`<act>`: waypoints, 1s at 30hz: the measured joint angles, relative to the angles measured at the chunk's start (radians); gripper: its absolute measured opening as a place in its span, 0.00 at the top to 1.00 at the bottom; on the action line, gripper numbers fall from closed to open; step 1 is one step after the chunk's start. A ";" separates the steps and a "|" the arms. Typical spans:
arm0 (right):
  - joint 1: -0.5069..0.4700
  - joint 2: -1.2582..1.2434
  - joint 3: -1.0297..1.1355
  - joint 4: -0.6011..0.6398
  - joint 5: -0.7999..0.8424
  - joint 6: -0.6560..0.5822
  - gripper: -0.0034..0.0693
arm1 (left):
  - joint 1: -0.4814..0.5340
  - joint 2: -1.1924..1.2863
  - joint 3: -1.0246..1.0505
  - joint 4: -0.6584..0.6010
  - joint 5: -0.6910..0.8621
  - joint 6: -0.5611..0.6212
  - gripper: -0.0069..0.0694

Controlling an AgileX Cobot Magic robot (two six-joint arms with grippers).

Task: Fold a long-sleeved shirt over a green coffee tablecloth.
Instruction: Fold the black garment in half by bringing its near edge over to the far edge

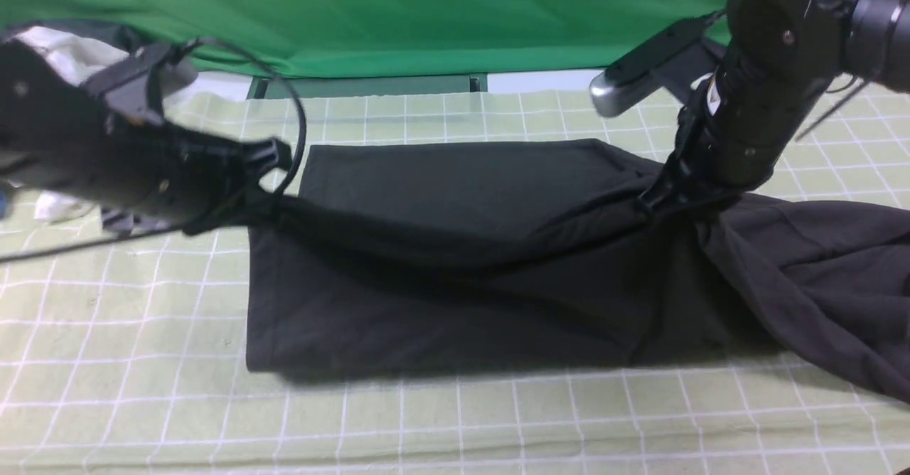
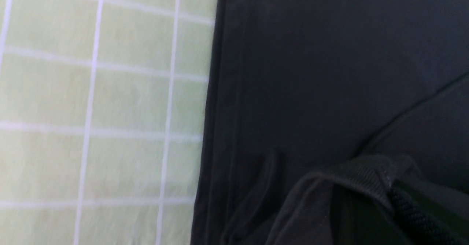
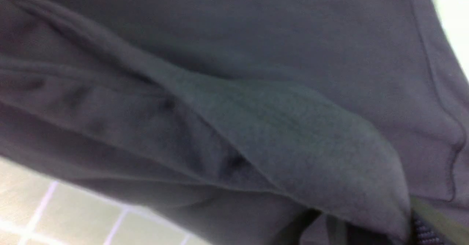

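green coffee tablecloth (image 1: 142,404), long-sleeved shirt (image 1: 462,262) pinched by left claw (image 1: 264,199), right claw (image 1: 657,201)

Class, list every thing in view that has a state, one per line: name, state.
shirt: partly folded, one layer raised between both grippers
tablecloth: spread flat under the shirt
left gripper: jaws shut on shirt
right gripper: jaws shut on shirt

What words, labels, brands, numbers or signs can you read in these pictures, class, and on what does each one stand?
None can be read in any view.
The long-sleeved shirt: plain dark fabric only, no print or label showing.
The green coffee tablecloth: white grid lines only.
The green backdrop: blank.
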 joint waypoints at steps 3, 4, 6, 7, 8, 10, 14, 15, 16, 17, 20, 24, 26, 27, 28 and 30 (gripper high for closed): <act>-0.039 0.040 -0.014 0.002 -0.013 -0.013 0.89 | 0.000 0.064 -0.070 0.000 -0.001 0.005 0.88; -0.046 0.049 -0.018 0.005 -0.019 -0.014 0.89 | 0.000 0.080 -0.078 -0.001 -0.001 0.006 0.88; -0.070 0.081 -0.029 0.014 -0.034 -0.017 0.89 | 0.000 0.133 -0.123 -0.002 -0.001 0.012 0.88; -0.085 0.103 -0.038 0.021 -0.046 -0.019 0.89 | 0.000 0.167 -0.150 -0.002 -0.001 0.012 0.88; -0.097 0.126 -0.047 0.024 -0.059 -0.019 0.89 | 0.000 0.213 -0.187 -0.001 -0.001 0.012 0.88; -0.106 0.141 -0.055 0.026 -0.072 -0.020 0.89 | 0.000 0.248 -0.215 0.002 -0.001 0.012 0.88; -0.125 0.198 -0.088 0.028 -0.105 -0.025 0.89 | 0.000 0.349 -0.306 0.021 -0.005 0.012 0.88; -0.128 0.210 -0.098 0.029 -0.107 -0.037 0.89 | 0.000 0.375 -0.332 0.025 -0.005 0.012 0.88; -0.131 0.221 -0.112 0.029 -0.107 -0.049 0.89 | 0.000 0.400 -0.356 0.027 -0.004 0.012 0.88; -0.131 0.241 -0.131 0.028 -0.108 -0.067 0.89 | 0.000 0.426 -0.385 0.029 -0.003 0.012 0.88; -0.132 0.281 -0.183 0.027 -0.107 -0.094 0.89 | 0.000 0.475 -0.436 0.035 -0.002 -0.010 0.88; -0.132 0.339 -0.274 0.024 -0.103 -0.100 0.89 | 0.002 0.508 -0.471 0.074 -0.004 -0.060 0.88; -0.133 0.370 -0.322 0.024 -0.099 -0.106 0.89 | 0.006 0.512 -0.477 0.088 -0.004 -0.076 0.88; -0.134 0.383 -0.355 0.024 -0.097 -0.109 0.89 | 0.011 0.514 -0.479 0.092 -0.005 -0.087 0.88; -0.134 0.394 -0.371 0.024 -0.096 -0.110 0.89 | 0.016 0.514 -0.479 0.095 -0.008 -0.091 0.88; -0.135 0.415 -0.414 0.025 -0.096 -0.118 0.89 | 0.028 0.516 -0.479 0.098 -0.021 -0.095 0.88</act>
